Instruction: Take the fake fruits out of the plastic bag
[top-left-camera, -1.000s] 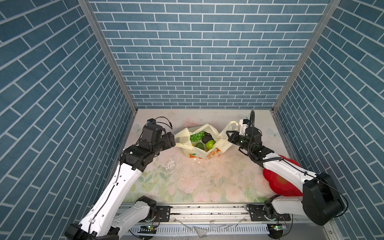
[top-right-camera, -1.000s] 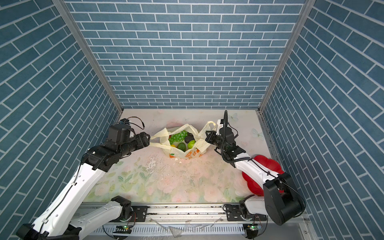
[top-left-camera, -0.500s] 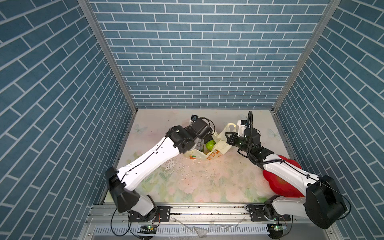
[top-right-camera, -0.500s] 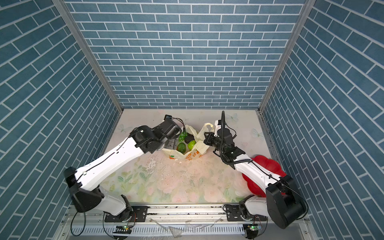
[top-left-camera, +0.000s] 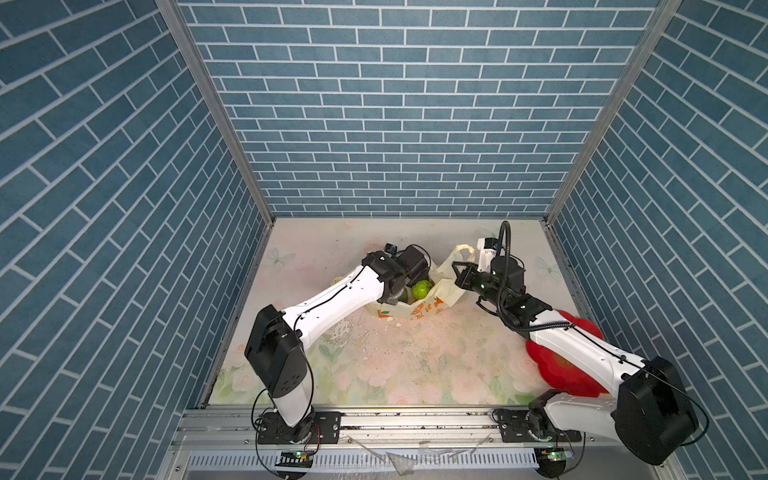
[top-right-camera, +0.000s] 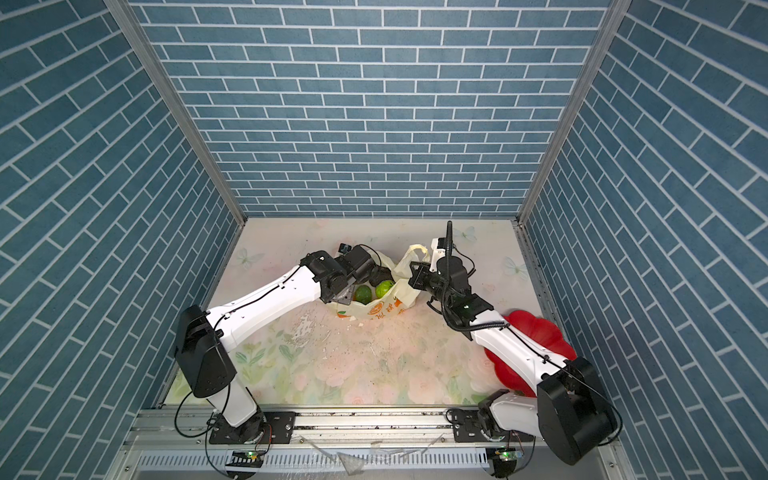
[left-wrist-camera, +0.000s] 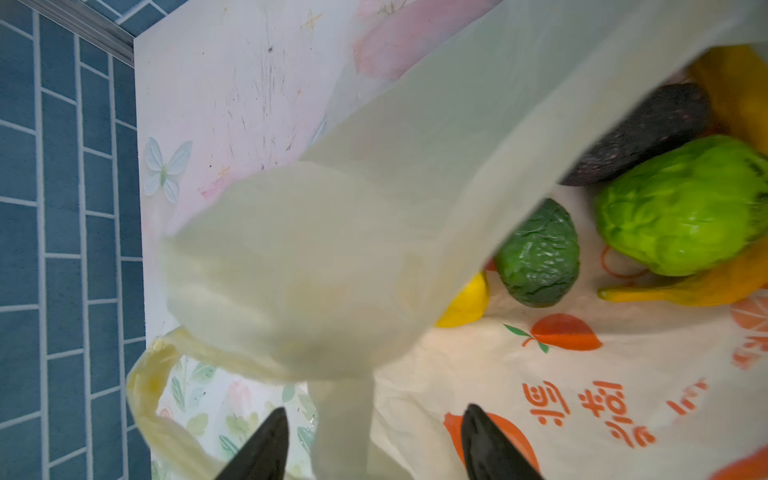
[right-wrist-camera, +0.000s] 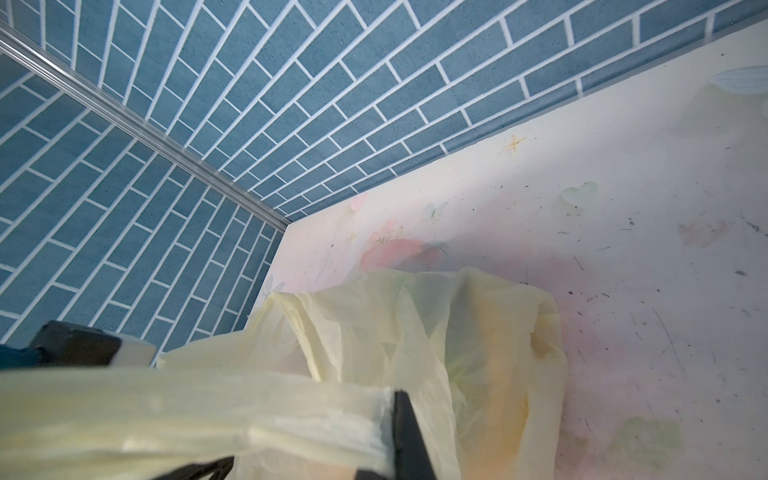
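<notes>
The plastic bag (top-left-camera: 419, 309) is lying mid-table (top-left-camera: 395, 374) between the two arms. Its long axis is running across from one arm to the other, its mouth gaping upward and its printed side facing the front rail (top-left-camera: 395, 419). The right gripper (top-left-camera: 459, 276) is pinching a loop handle (right-wrist-camera: 249, 419), jaws closed on the bunched film, holding that side up. The left gripper (left-wrist-camera: 374, 440) is hovering at the mouth with its fingers standing apart, gripping nothing; a strip of film (left-wrist-camera: 340, 428) is hanging between them. Inside are lying a bright green bumpy fruit (left-wrist-camera: 681, 208), a dark green one (left-wrist-camera: 538, 253), a dark brown one (left-wrist-camera: 648, 133), a yellow lump (left-wrist-camera: 465, 303) and the banana (left-wrist-camera: 685, 291). The banana is stretching along the printed wall, its tip pointing toward the yellow lump. The likely trouble is the fingers closing on that film instead of a fruit, so that a lift is dragging the whole bag. The thin handle slipping free is the other risk, with the mouth collapsing over the fruits
</notes>
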